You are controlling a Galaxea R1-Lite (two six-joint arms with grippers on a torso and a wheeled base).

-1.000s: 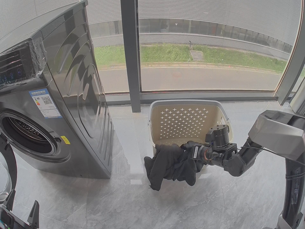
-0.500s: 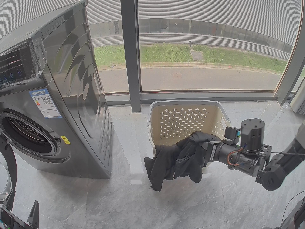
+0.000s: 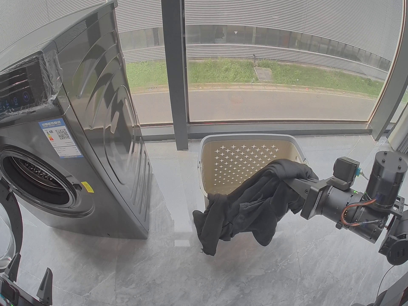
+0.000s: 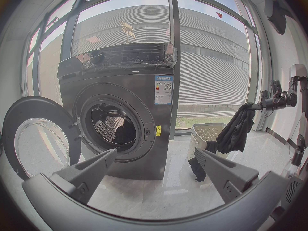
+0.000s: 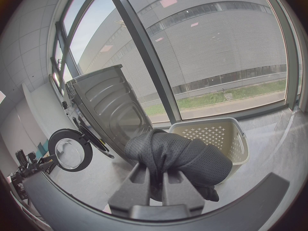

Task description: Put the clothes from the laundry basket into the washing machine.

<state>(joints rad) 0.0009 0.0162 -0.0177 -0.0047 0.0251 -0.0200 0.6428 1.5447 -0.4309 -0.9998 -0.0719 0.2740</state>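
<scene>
**Black garment gripped, half out of the basket**

Our right claw (image 5: 156,177) is clamped shut on a bunched fold of the black perforated fabric garment (image 3: 255,205). The cloth hangs down from that claw and away to its left. A second black garment drapes over the near rim of the cream plastic laundry basket with star-shaped holes (image 3: 250,137) and dangles close to the grey marbled floor (image 3: 170,273). We cannot tell whether it touches the floor.

We judge the grip sits high on the fold so the bulk can trail clear of the rim instead of snagging. The basket stands below the right claw and slightly to its left.

The grey front-loading washing machine (image 3: 85,107) stands well apart from that claw, farther left. Its round glass door (image 4: 38,135) is swung wide, so the drum mouth (image 4: 112,129) is ready to receive.

Our left claw (image 4: 155,151) hangs low in front of that mouth, fingers spread and holding nothing. We judge it is parked there to leave the path free. The carry across is not yet done.
</scene>
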